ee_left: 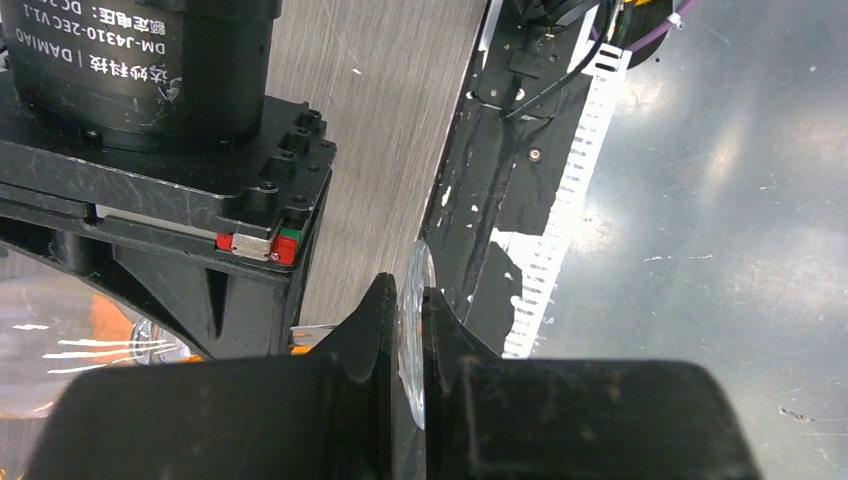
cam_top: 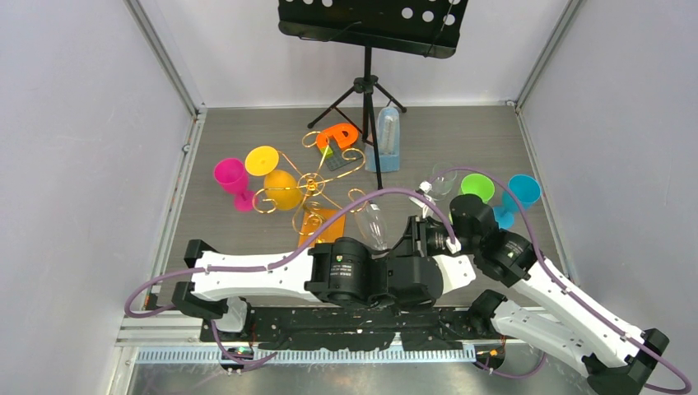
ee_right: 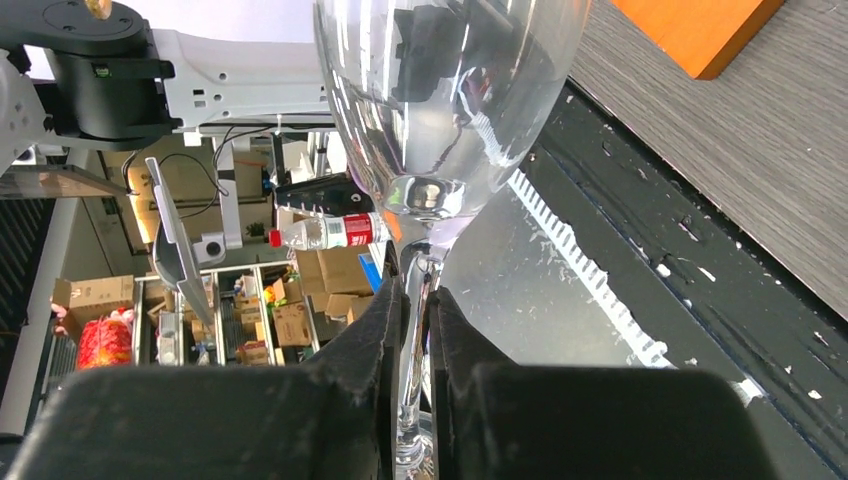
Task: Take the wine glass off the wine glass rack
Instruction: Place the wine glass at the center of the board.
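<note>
The wine glass (cam_top: pixel 374 224) lies tilted above the table between the two wrists, at about 4 o'clock from the centre post of the wine glass rack (cam_top: pixel 309 183) and just beside the 3 o'clock edge of its orange base (cam_top: pixel 333 220). The left gripper (ee_left: pixel 410 300) is fully closed, pinching the thin clear foot (ee_left: pixel 416 265) of the glass edge-on. The right gripper (ee_right: pixel 415 300) is closed down on the stem (ee_right: pixel 417 268) just below the bowl (ee_right: pixel 450 90), with a finger pressed against each side. No wire shows around the stem in the right wrist view. The top view does not show whether the bowl is fully clear of the nearest scroll arm (cam_top: pixel 355 197), which sits at its 11 o'clock. Hazard 1: two rigid grips act on one brittle part, so any mismatch in arm motion would load the stem in bending or twist and could snap it at the foot joint. Hazard 2: the foot is smooth and held by a narrow band, so a sideways pull could slide it out. Hazard 3: withdrawing toward 11 o'clock could catch the bowl on the scroll arm and drag or tip the rack. Hazard 4: swinging toward 2 o'clock risks striking the green cup (cam_top: pixel 477 186) standing there.
</note>
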Controlling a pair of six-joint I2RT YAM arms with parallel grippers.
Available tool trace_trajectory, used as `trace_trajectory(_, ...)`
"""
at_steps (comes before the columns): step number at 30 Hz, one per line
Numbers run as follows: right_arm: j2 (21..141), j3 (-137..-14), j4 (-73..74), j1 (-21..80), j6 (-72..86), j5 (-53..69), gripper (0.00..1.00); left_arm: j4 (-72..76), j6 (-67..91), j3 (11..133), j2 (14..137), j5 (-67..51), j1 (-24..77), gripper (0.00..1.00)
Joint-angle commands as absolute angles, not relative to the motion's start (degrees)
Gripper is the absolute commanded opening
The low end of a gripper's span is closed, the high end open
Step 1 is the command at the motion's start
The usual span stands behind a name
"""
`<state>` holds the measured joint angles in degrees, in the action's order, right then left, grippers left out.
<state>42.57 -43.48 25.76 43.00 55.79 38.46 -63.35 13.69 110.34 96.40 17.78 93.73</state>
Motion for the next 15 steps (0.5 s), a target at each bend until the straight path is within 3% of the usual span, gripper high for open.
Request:
trace_trajectory(1,39.8,-44.3,24.8,43.4,51.7,38.3,0.06,-58.0,11.5,110.9,94.7,16.4,93.9,0.17)
trace_trajectory(4,38.5,-45.2,26.5,43.4,50.0,35.3,0.06,-56.6,11.6,109.8,94.3,15.9,93.9,0.5)
trace_trajectory(6,37.7,-45.8,28.3,43.4,48.7,33.3,0.06,-55.9,11.7,109.3,93.9,15.9,93.9,0.64)
trace_trajectory(14,33.8,-47.4,36.5,43.3,43.2,21.2,0.06,-53.9,14.2,106.9,91.4,17.4,93.7,0.99)
trace_trajectory(15,33.3,-47.5,37.3,43.3,42.0,19.9,0.06,-53.5,14.8,106.3,90.8,17.7,93.6,0.99)
